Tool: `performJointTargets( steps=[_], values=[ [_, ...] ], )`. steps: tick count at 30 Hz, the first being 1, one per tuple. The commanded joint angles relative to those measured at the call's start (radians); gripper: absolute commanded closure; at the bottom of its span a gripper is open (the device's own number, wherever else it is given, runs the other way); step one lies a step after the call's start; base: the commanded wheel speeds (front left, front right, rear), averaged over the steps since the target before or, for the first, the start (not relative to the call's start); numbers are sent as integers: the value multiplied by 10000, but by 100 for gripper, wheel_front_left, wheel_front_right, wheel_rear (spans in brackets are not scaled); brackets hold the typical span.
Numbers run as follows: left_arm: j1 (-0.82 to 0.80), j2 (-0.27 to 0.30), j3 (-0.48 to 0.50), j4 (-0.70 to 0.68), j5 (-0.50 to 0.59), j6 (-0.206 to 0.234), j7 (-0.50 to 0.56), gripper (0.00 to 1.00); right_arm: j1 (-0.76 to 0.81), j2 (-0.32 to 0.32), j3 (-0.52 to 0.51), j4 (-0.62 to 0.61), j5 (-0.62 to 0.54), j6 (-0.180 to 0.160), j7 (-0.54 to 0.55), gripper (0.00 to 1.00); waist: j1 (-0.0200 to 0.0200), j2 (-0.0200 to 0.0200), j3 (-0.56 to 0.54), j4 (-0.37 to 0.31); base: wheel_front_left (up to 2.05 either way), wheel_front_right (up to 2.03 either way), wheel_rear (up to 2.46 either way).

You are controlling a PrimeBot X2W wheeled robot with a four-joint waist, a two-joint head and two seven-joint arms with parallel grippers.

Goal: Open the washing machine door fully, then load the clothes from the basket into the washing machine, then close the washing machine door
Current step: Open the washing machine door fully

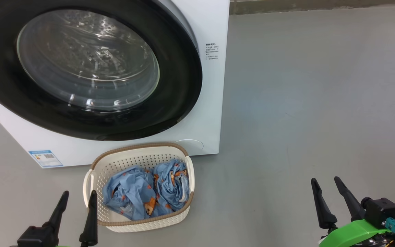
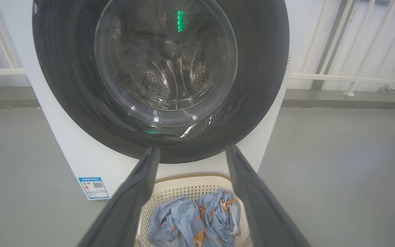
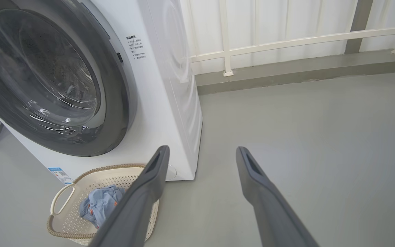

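The white washing machine [image 1: 211,103] stands on the floor at the upper left, and its round black-rimmed door [image 1: 91,68] with the glass bowl window stands slightly ajar. Right before it sits the cream basket [image 1: 139,156] holding crumpled light blue clothes [image 1: 149,193] with orange figures. My left gripper [image 1: 78,198] is open at the lower left, beside the basket's left handle, with nothing in it. My right gripper [image 1: 325,182] is open over bare floor at the lower right. The left wrist view looks at the door [image 2: 81,85] and the clothes [image 2: 197,219] between its fingers.
Grey floor [image 1: 303,103] stretches to the right of the machine. A low kerb and white railing [image 3: 286,43] run behind it. A blue label [image 1: 45,158] marks the machine's lower left front.
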Motion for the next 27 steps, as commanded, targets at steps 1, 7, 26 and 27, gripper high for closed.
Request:
performJointTargets(
  steps=[1,7,26,27],
  values=[
    [-394,173,302,-294,-57,-25,-65,0,-183,-33,205,-238,-82,16,-122,0,0,-1,-1,11,0,0,0],
    [-383,127,243,-286,-88,-25,-65,0,-316,-41,260,-211,98,16,-122,0,0,-1,50,75,0,0,0],
    [-781,-47,-94,-223,-190,-25,-65,0,-3013,-208,1286,-320,4662,16,-122,100,0,-1,1024,349,0,0,0],
    [-848,-51,-127,-223,-198,-25,-65,0,-3211,-286,1399,-297,5051,16,-122,100,0,-1,1116,396,0,0,0]
  ],
)
